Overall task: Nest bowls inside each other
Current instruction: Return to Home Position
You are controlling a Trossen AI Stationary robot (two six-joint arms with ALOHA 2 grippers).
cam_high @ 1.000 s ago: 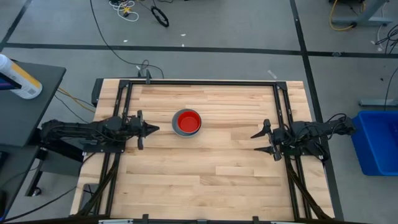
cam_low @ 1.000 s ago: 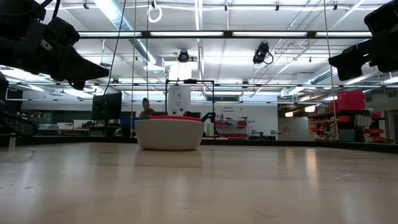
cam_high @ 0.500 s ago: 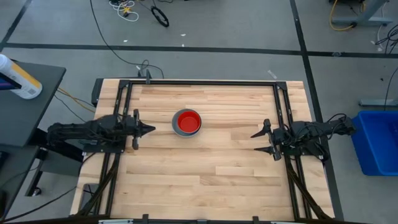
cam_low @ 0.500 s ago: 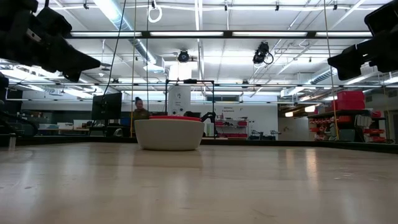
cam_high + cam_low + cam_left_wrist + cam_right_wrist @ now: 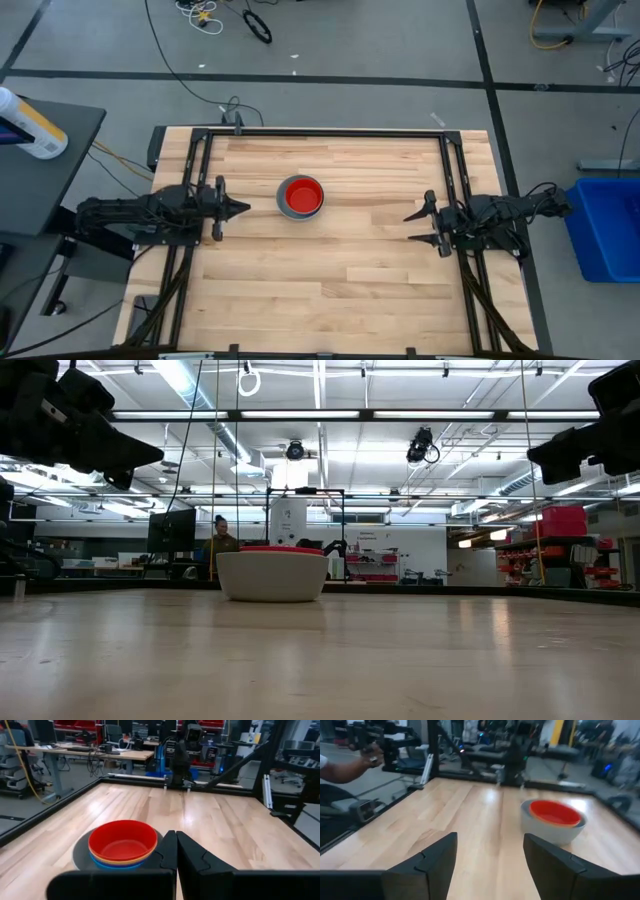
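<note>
Bowls [image 5: 301, 196] sat nested, red on top, upper centre of table [image 5: 330, 290]. Left gripper [image 5: 240, 207] left of stack, not touching, fingers together, empty. Right gripper [image 5: 408, 229] far right, fingers apart. Nesting looked done; step judged: return home. Next: retreat clear of stack.

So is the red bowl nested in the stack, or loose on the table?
Nested. The red bowl sits topmost, other coloured rims just beneath it, all inside the grey bowl.

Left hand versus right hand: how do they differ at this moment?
The left hand is shut, while the right hand is open. The left hand sits closer to the bowl stack than the right hand does. Both are empty and clear of the stack.
</note>
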